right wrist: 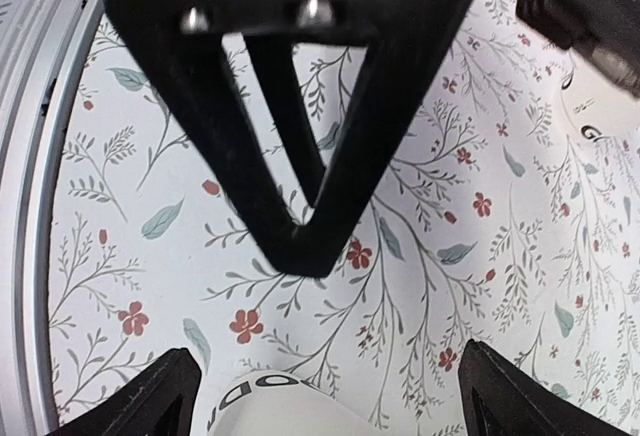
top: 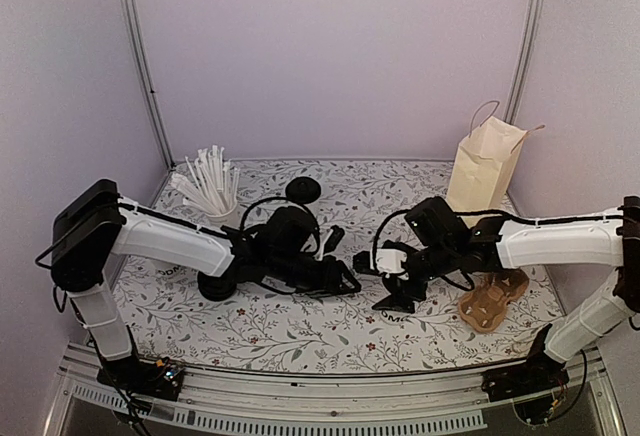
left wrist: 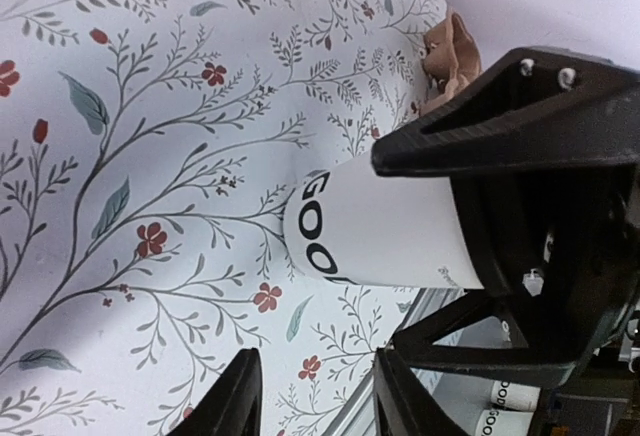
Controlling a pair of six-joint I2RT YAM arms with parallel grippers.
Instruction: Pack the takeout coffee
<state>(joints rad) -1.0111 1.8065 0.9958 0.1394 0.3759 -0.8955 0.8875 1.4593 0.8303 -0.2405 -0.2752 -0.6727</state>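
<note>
The takeout coffee is a white paper cup point(left wrist: 385, 226) with dark lettering, standing upright between the fingers of my right gripper point(top: 387, 268). Its wide end is hidden inside that gripper and no lid shows on it. In the right wrist view the cup point(right wrist: 275, 411) sits low between the widely spread fingers of the right gripper point(right wrist: 335, 406), with a gap on its right side. My left gripper point(left wrist: 315, 396) stands open just short of the cup's base, with nothing between its fingers. In the top view the left gripper point(top: 343, 278) faces the right one at the table's middle.
A brown paper bag point(top: 486, 164) stands at the back right, with a cardboard cup carrier point(top: 492, 298) in front of it. A cup of white sticks point(top: 213, 188) stands at the back left. A black lid point(top: 303, 191) and a black stack point(top: 215, 286) are nearby. Stacked cups point(left wrist: 505, 401) lie behind the right gripper.
</note>
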